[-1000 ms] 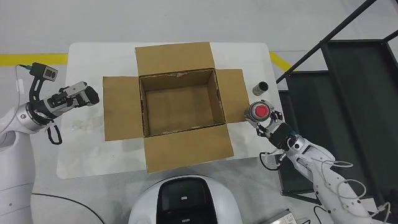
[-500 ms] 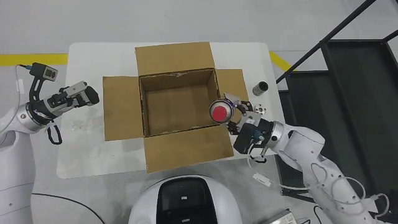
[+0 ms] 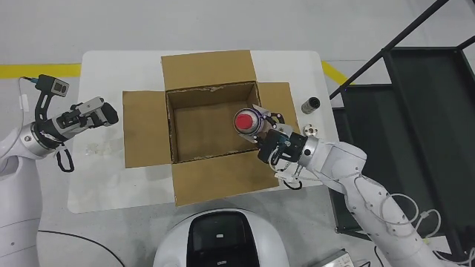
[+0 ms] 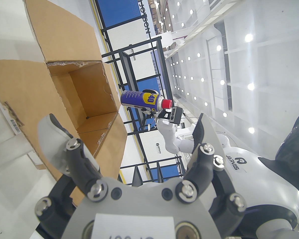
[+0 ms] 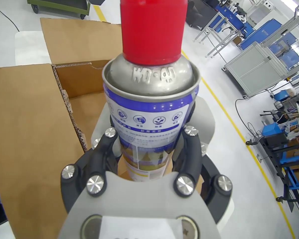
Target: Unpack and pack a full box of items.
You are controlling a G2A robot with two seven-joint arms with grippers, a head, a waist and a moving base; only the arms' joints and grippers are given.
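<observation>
1. Left gripper [image 3: 110, 113] hangs over the left edge of the worktop [image 3: 119, 74], fingers spread, nothing between them. It sits in the same spot as a second ago, so I count this arm as idle.
2. Box [image 3: 146, 129] is mid-worktop with all four flaps folded out flat. The inside looks bare from the top view. It has not shifted.
3. Spray can [image 3: 246, 122] is the thing that changed. A second ago I had it out past the right flap, near the right edge of the worktop. Half a second ago it was over that flap. Now it is above the box's right wall, just into the opening, red cap facing up.
4. Right gripper [image 3: 263, 132] is pinching the spray can around its lower body; the right wrist view shows fingers tight on both sides. The arm came in from the right with it.
5. My read: this is the packing half, first item going in, not yet lowered or released.
6. Small cylinder [image 3: 310, 104] lies near the right edge of the worktop, well apart from the box, unmoved. Probably also waiting to be packed.
</observation>
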